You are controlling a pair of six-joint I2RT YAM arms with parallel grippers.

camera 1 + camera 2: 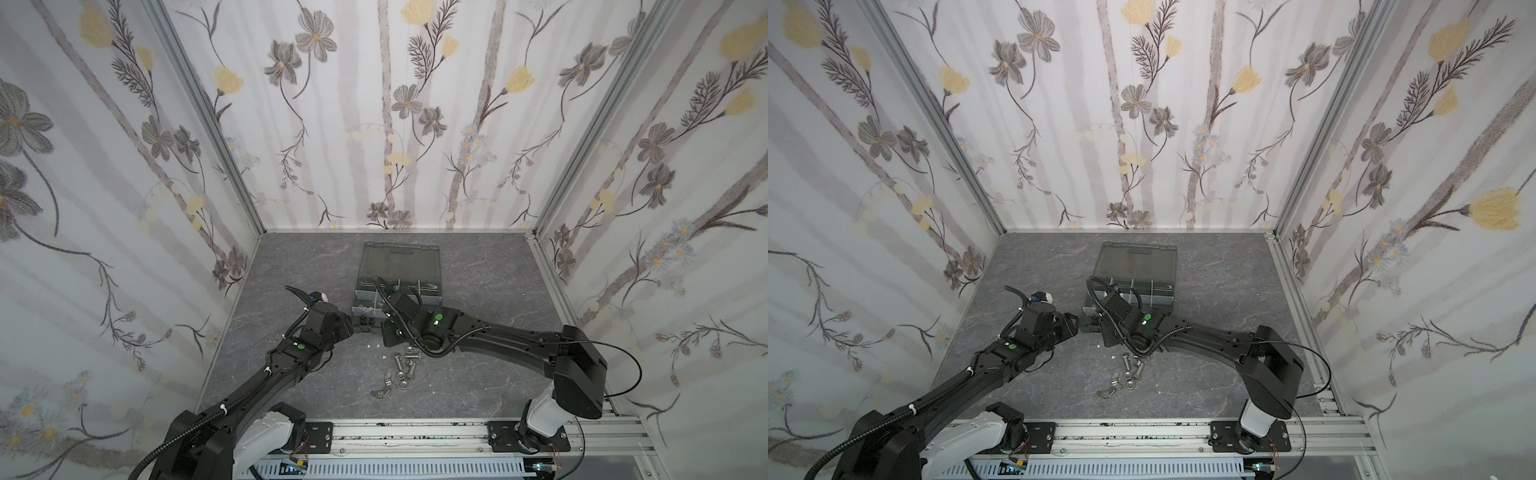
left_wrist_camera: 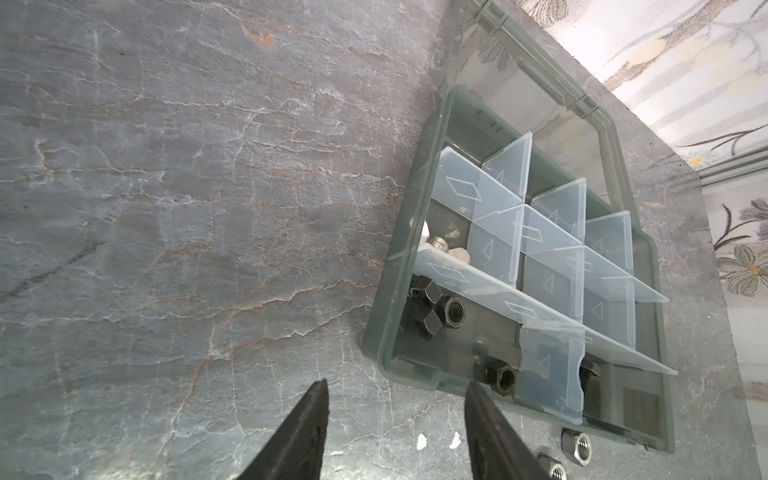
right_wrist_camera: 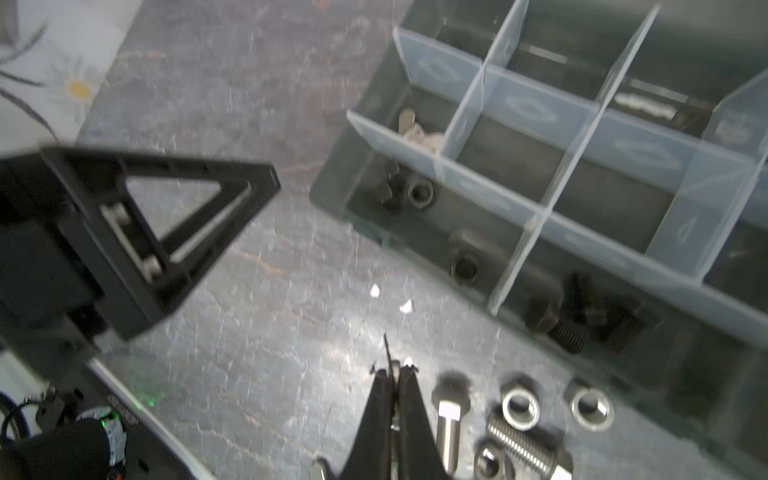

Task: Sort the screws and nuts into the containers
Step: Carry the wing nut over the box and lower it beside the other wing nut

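On the left we are watching the left gripper [image 2: 401, 419] hovering over the grey marble-patterned table [image 2: 166, 208], close to the near-left corner of the organiser case [image 2: 376, 340], its fingers [image 2: 307, 432] standing spread above bare table. Inside the case, pale translucent dividers [image 2: 498, 249] are splitting the dark grey tray into the containers [image 3: 552, 195], and the smoky lid [image 1: 399, 259] is lying open on the far side. The near-left container is holding black nuts [image 2: 432, 309], hexagonal with round holes. The one to its right is holding black screws [image 3: 557, 328] (their threads are showing). On the table just near of the case, silver screws [image 3: 448, 419] and silver nuts [image 3: 519, 409] are lying loose in a shiny cluster. Just beside them we are seeing the right gripper [image 3: 395, 372], its fingers pressed together.
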